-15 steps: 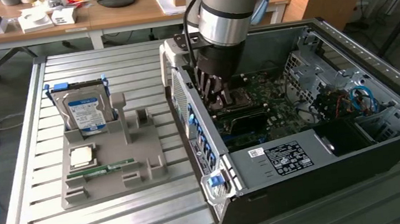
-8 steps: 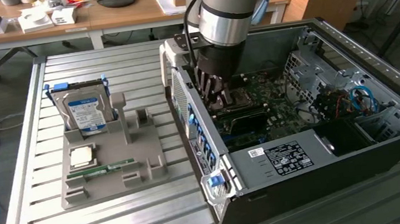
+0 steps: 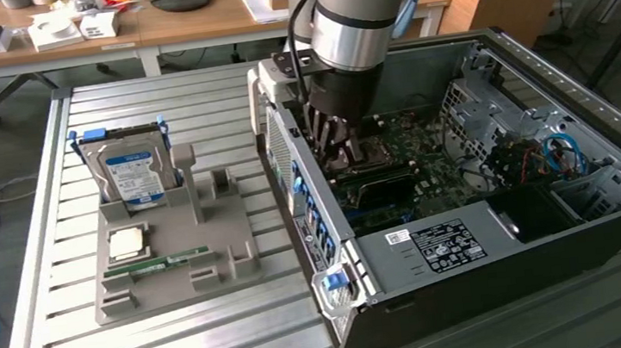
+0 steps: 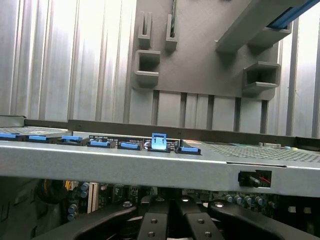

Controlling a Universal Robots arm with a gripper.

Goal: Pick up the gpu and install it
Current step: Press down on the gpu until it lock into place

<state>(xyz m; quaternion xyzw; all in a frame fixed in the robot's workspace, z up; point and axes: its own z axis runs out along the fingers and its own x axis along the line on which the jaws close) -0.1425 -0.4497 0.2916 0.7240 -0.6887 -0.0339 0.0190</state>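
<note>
The exterior view looks down from high up and a little way off at the open computer case (image 3: 499,206) and grey parts tray (image 3: 169,258). The wrist view looks down from above the case, reaching over its edge (image 4: 150,162) toward the same tray (image 4: 200,60).

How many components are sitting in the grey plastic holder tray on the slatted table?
3. The silver hard drive with blue label stands upright at the tray's far end; the square silver processor chip lies mid-tray; the narrow green memory stick lies nearer the camera.
</note>
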